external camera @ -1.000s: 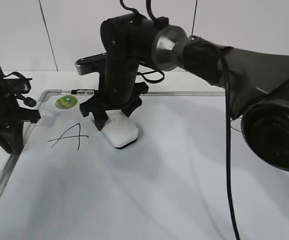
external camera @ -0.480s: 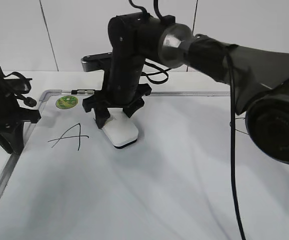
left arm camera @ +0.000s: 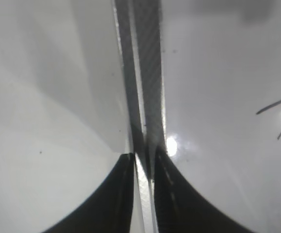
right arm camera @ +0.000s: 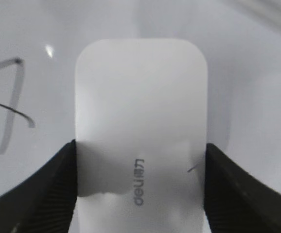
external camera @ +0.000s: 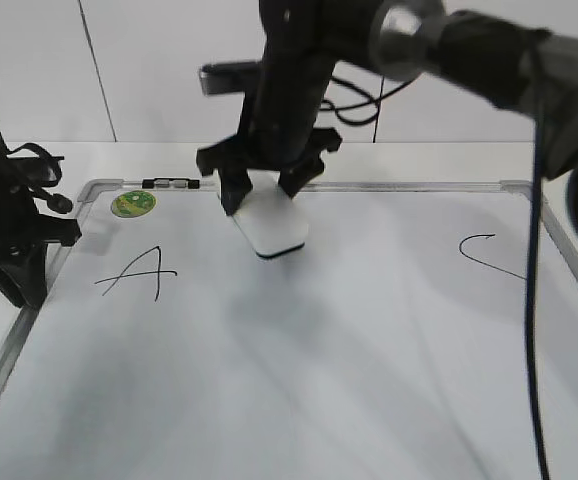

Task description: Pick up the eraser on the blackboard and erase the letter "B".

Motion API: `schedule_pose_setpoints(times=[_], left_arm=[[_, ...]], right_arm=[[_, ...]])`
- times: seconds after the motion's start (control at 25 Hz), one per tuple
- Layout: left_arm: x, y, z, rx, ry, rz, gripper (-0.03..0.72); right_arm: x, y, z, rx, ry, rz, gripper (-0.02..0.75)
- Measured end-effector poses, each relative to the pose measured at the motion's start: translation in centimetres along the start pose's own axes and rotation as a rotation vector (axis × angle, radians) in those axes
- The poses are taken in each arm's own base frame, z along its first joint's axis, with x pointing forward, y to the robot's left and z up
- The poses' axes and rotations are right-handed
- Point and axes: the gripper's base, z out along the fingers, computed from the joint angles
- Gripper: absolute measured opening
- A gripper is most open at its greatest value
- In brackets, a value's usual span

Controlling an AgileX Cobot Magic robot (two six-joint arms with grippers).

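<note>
My right gripper (external camera: 265,192) is shut on the white eraser (external camera: 275,226) and holds it tilted just above the upper middle of the blackboard (external camera: 319,380). In the right wrist view the eraser (right arm camera: 140,121) sits between both fingers of the right gripper (right arm camera: 140,194), print side up. No letter "B" shows on the board; the surface between the black "A" (external camera: 139,272) and the black "C" (external camera: 484,252) is blank. My left gripper (external camera: 24,285) is at the board's left edge, its fingers (left arm camera: 144,160) closed on the silver frame (left arm camera: 143,73).
A round green sticker (external camera: 133,204) lies in the board's upper left corner. A small black clip (external camera: 169,183) sits on the top frame. Part of the "A" (right arm camera: 9,107) shows left of the eraser. A white wall stands behind.
My right gripper has lifted the eraser off the board and carried it right and toward the top frame. The left arm has not moved.
</note>
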Motion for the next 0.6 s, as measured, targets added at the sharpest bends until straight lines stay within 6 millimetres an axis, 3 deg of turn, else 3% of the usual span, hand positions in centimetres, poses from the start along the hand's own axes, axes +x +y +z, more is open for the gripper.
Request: schedule_pose_setpoints(times=[0.12, 0.28, 0.4, 0.6], left_arm=[[0.0, 0.0, 0.0, 0.000, 0.000, 0.000, 0.116], [0.0, 0.0, 0.0, 0.000, 0.000, 0.000, 0.117], [0.0, 0.0, 0.0, 0.000, 0.000, 0.000, 0.118], [0.0, 0.0, 0.0, 0.000, 0.000, 0.000, 0.120]], right_arm=[[-0.3, 0.4, -5.2, -0.010, -0.100, -0.008, 0.528], [0.1, 0.7, -9.2, -0.022, -0.165, -0.010, 0.528], [1.1, 0.7, -10.4, -0.023, -0.152, -0.009, 0.528], [3.6, -0.1, -9.9, -0.010, -0.055, 0.009, 0.528]])
